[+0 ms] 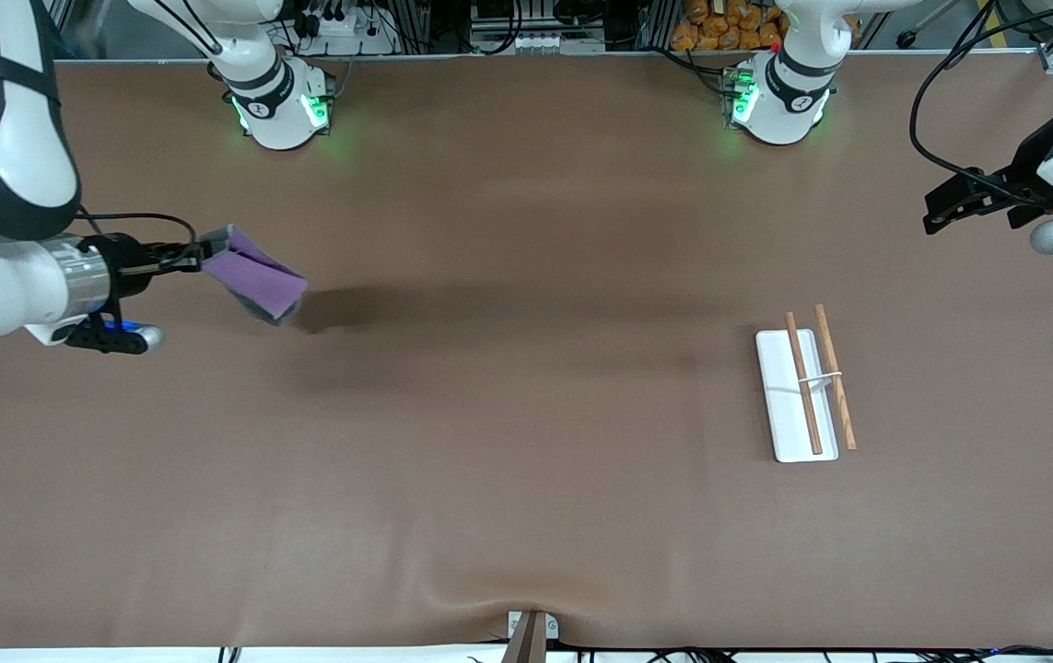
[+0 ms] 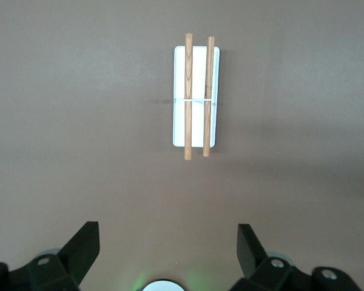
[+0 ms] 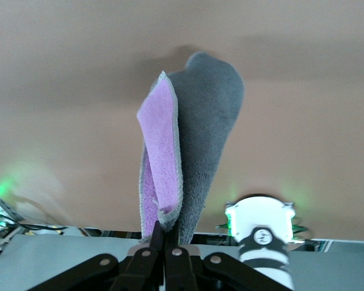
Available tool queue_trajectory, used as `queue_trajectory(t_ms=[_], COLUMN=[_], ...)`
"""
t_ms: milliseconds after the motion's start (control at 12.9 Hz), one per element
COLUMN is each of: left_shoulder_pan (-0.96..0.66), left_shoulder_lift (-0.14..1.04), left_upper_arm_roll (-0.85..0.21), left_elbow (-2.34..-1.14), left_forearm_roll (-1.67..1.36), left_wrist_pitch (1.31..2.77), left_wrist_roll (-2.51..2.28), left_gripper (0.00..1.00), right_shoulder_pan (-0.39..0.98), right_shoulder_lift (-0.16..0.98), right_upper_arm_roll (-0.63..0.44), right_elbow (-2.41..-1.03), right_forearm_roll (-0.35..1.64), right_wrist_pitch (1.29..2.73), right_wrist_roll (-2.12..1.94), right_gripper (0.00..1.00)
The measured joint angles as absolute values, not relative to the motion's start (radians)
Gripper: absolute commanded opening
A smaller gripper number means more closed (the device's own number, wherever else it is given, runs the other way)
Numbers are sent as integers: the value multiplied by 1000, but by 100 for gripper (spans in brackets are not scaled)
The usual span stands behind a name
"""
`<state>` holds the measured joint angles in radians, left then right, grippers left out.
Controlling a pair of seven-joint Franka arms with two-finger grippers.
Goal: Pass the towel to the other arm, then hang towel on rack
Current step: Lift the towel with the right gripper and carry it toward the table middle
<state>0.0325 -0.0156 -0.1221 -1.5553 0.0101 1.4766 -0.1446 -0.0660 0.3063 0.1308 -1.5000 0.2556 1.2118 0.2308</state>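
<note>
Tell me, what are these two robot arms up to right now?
The right gripper is shut on the towel, a small grey and purple cloth, holding it up over the table at the right arm's end. The left gripper waits open in the air at the left arm's end, holding nothing. The rack, a white base with two wooden rods, sits on the table there with nothing hung on it yet.

The towel was a small soft cloth, purple on one face and grey on the other, folded on itself and suspended in the air above the table toward the right arm's end, casting a shadow on the surface. The rack lay flat toward the left arm's end: a white rectangular base carrying two parallel brown wooden rods joined by a white crosspiece.
</note>
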Motion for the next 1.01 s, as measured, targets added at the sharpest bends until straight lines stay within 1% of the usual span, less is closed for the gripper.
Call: queue_trajectory(t_ms=[232,465,697,1006], left_shoulder_pan=[31,30,30,27], left_shoulder_lift=[-16,-16,-14,-7], left_upper_arm_roll=[-122,-122,-122,-123], left_elbow=[-1555,-1555,-1555,-1555], left_forearm_roll=[10,10,10,10], left_wrist_pitch=[1477,1477,1477,1479], left_wrist_roll=[-145,-145,-145,-145], left_gripper=[100,100,100,100], right_shoulder_pan=[14,82,154,256], right_shoulder_lift=[306,306,306,310], right_upper_arm_roll=[131,130,129,129], right_elbow=[-1472,-1449,-1439,-1439], right_forearm_roll=[269,348,412,488], right_wrist_pitch=[1216,1235,1322,1480], right_wrist_roll=[331,481,648,882], right_gripper=[0,0,0,0])
